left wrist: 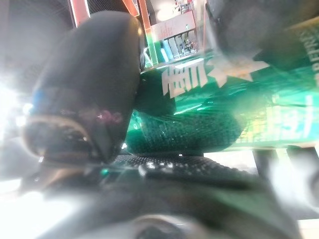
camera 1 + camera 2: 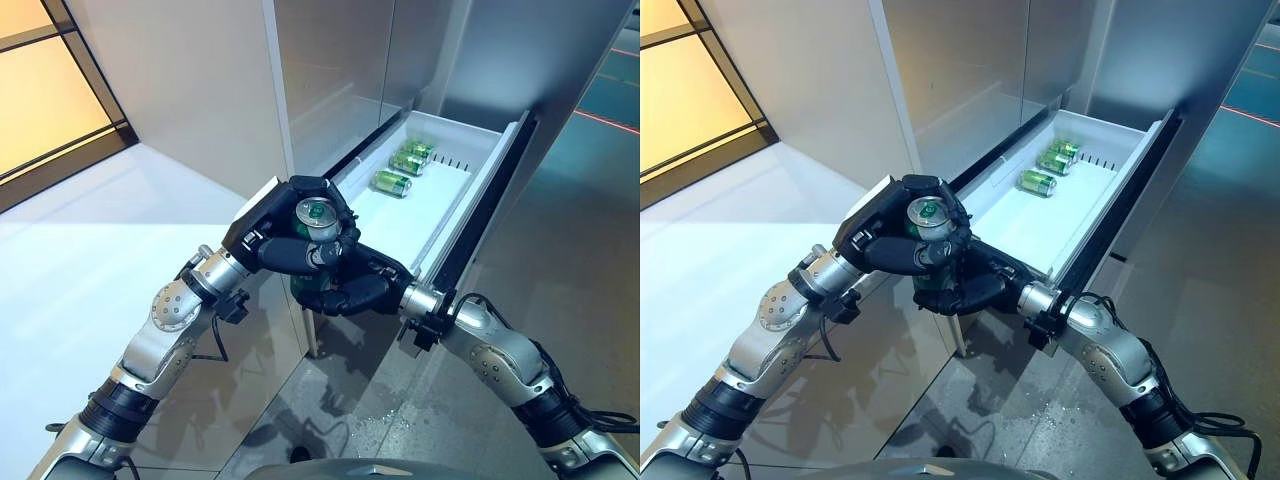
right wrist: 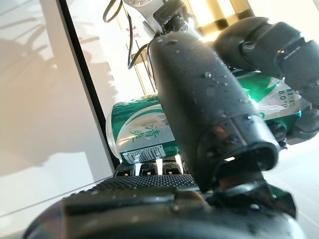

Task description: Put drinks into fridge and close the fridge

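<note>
A green can [image 2: 318,213] stands upright in the air just before the near left corner of the open white fridge drawer [image 2: 440,215]. My left hand [image 2: 275,225] is curled round its upper part. My right hand [image 2: 350,290] is open round its lower part from the other side. The can lies against the left hand's thumb [image 1: 84,99] in the left wrist view [image 1: 209,99], and behind the right hand's thumb [image 3: 199,109] in the right wrist view [image 3: 144,132]. Green cans [image 2: 408,165] lie on their sides at the far end of the drawer.
The grey fridge front [image 2: 340,70] rises behind the drawer. The drawer's dark front panel [image 2: 490,200] sticks out to the right. A white surface [image 2: 90,230] spreads to the left, with a dark-framed window [image 2: 40,90] beyond it.
</note>
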Tool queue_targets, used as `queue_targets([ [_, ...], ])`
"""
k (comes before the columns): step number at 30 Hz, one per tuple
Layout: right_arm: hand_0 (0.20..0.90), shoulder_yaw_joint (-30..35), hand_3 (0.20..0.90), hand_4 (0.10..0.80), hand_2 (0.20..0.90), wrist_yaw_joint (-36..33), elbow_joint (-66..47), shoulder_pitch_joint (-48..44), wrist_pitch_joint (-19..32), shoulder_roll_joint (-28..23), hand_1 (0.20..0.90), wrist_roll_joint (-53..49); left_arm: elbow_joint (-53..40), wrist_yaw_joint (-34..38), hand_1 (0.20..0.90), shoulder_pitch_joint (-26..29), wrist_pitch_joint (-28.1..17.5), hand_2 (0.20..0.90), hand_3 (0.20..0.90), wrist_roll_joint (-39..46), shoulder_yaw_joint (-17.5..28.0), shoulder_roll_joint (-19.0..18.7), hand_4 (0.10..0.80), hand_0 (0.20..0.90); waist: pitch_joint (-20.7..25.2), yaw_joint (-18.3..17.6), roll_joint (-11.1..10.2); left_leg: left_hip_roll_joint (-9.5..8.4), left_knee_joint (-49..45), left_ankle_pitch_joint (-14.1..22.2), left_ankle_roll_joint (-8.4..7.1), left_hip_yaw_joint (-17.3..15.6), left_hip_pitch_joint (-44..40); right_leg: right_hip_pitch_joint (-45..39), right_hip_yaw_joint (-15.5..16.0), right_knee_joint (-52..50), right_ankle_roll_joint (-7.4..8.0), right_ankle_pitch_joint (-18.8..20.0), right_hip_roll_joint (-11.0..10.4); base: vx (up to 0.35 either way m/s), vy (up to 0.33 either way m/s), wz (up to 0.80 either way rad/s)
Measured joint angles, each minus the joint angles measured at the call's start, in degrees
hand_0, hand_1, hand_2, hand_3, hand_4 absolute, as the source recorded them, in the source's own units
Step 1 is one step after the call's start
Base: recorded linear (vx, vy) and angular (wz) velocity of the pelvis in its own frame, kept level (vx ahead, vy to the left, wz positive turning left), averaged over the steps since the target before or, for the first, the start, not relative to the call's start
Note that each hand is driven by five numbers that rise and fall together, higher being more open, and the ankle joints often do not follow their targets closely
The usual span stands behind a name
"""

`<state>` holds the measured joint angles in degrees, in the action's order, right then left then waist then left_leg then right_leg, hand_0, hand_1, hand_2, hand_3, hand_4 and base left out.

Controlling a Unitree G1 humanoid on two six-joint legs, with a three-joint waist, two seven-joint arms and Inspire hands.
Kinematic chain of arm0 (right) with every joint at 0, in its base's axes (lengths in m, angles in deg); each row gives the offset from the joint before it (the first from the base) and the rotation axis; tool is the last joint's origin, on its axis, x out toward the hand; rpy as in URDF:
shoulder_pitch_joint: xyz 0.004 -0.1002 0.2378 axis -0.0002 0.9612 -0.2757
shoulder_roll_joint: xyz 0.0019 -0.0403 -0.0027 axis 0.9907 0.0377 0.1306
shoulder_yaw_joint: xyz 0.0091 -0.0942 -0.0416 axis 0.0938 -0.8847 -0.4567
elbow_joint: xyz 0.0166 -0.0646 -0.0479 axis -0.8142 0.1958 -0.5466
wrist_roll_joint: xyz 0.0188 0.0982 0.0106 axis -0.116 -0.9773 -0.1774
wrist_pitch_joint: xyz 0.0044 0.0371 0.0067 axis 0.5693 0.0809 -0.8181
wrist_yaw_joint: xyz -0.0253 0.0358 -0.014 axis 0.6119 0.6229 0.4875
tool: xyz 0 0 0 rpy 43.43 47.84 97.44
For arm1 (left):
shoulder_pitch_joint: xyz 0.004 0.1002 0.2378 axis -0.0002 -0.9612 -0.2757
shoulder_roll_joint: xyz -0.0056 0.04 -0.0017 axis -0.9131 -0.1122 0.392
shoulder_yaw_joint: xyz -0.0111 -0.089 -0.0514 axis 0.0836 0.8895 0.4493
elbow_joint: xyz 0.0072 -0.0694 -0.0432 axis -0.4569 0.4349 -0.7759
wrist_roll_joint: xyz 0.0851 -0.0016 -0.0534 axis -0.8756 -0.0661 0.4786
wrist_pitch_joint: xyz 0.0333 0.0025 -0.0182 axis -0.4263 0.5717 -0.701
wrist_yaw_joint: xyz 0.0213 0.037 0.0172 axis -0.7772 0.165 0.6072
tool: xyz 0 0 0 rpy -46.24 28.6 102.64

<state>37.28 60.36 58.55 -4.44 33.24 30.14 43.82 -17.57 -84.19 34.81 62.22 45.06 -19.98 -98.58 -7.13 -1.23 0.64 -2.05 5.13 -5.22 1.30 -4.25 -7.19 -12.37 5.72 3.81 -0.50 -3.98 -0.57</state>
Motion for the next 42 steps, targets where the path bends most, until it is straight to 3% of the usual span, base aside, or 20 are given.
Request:
queue_targets([
  [6, 0.900, -1.94, 0.900, 0.800, 0.900, 0.01, 0.71, 0.00, -0.28, -0.16, 0.900, 0.00, 0.10, 0.18, 0.300, 0.00, 1.42, 0.300, 0.200, 3.18, -2.03, 0.09, 0.100, 0.300, 0.00, 0.03, -0.01, -0.01, -0.01, 0.00, 0.00, -0.01, -0.02, -0.02, -0.01, -0.01, 0.03, 0.02, -0.01, 0.000, 0.000, 0.00],
  [7, 0.728, -2.19, 0.700, 0.600, 0.728, 0.00, 0.93, 0.00, -0.28, -0.14, 0.728, 0.00, 0.10, 0.19, 0.300, 0.00, 1.68, 0.300, 0.200, 3.41, -2.42, 0.26, 0.100, 0.300, 0.00, 0.03, -0.01, 0.00, -0.01, 0.00, 0.00, -0.01, -0.03, -0.03, -0.02, -0.01, 0.03, 0.03, 0.00, 0.000, 0.000, 0.00],
  [8, 0.401, -2.35, 0.318, 0.218, 0.401, 0.00, 1.07, 0.00, -0.29, -0.19, 0.401, 0.00, 0.10, 0.27, 0.300, 0.00, 1.69, 0.300, 0.200, 3.41, -2.84, 0.36, 0.100, 0.300, 0.00, 0.05, -0.01, 0.00, -0.01, 0.00, 0.00, -0.01, -0.03, -0.03, -0.02, -0.02, 0.05, 0.04, 0.00, 0.000, 0.000, 0.00],
  [9, 0.300, -2.52, 0.200, 0.100, 0.300, 0.00, 1.17, 0.00, -0.30, -0.18, 0.300, 0.00, 0.10, 0.29, 0.300, 0.00, 1.69, 0.300, 0.200, 3.41, -3.14, 0.38, 0.100, 0.300, 0.01, 0.04, -0.01, 0.00, -0.01, 0.00, 0.00, -0.02, -0.04, -0.04, -0.04, -0.02, 0.05, 0.05, 0.00, 0.000, 0.000, 0.00],
  [20, 0.300, -4.54, 0.200, 0.100, 0.300, -0.75, 1.52, -1.49, -0.63, -0.14, 0.300, 0.00, 0.10, 2.62, 0.300, 0.00, 3.97, 0.300, 0.200, 10.39, -4.25, 2.68, 0.100, 0.300, 0.02, 0.04, -0.02, -0.01, -0.02, -0.01, 0.01, 0.02, -0.10, -0.12, -0.05, -0.08, 0.06, 0.06, 0.01, 0.000, 0.000, 0.00],
  [29, 0.300, -5.00, 0.200, 0.100, 0.300, -1.22, 1.96, -1.84, -0.55, -0.02, 0.300, -0.23, 0.15, 4.06, 0.300, 0.09, 5.13, 0.300, 0.200, 10.99, -4.46, 3.81, 0.100, 0.300, 0.03, -0.10, -0.04, 0.01, -0.02, -0.01, 0.01, -0.06, -0.26, -0.15, -0.15, -0.21, 0.06, 0.06, 0.03, 0.000, 0.000, 0.00],
  [30, 0.300, -5.11, 0.200, 0.100, 0.300, -1.31, 2.06, -1.84, -0.50, -0.02, 0.300, -0.39, 0.18, 4.11, 0.488, 0.09, 5.27, 0.488, 0.420, 10.91, -4.46, 3.87, 0.320, 0.488, 0.04, -0.10, -0.04, 0.02, -0.02, -0.01, 0.01, -0.08, -0.27, -0.14, -0.16, -0.24, 0.06, 0.06, 0.03, 0.000, 0.000, 0.00],
  [31, 0.300, -5.21, 0.200, 0.100, 0.300, -1.35, 2.16, -1.83, -0.37, -0.02, 0.300, -0.43, 0.20, 4.13, 0.855, 0.09, 5.36, 0.855, 0.848, 10.84, -4.45, 3.90, 0.748, 0.855, 0.04, -0.10, -0.04, 0.02, -0.02, -0.01, 0.01, -0.09, -0.28, -0.14, -0.16, -0.26, 0.06, 0.05, 0.03, 0.000, 0.000, 0.00],
  [32, 0.300, -5.30, 0.200, 0.100, 0.300, -1.39, 2.35, -1.83, -0.12, -0.02, 0.300, -0.46, 0.21, 4.14, 0.900, 0.09, 5.48, 0.900, 0.900, 10.73, -4.44, 3.91, 0.800, 0.900, 0.04, -0.10, -0.04, 0.03, -0.02, -0.01, 0.01, -0.10, -0.29, -0.13, -0.18, -0.29, 0.06, 0.05, 0.04, 0.000, 0.000, 0.00],
  [42, 0.300, -5.79, 0.200, 0.100, 0.300, -4.29, 3.24, -1.59, 2.35, 1.21, 0.300, -2.22, 0.23, 8.55, 0.900, 0.09, 2.98, 0.900, 0.900, 4.99, -3.85, 7.86, 0.800, 0.900, 0.04, -0.17, -0.04, 0.06, -0.02, -0.02, 0.03, -0.21, -0.42, -0.13, -0.29, -0.43, 0.06, 0.05, 0.06, 0.000, 0.000, 0.00],
])
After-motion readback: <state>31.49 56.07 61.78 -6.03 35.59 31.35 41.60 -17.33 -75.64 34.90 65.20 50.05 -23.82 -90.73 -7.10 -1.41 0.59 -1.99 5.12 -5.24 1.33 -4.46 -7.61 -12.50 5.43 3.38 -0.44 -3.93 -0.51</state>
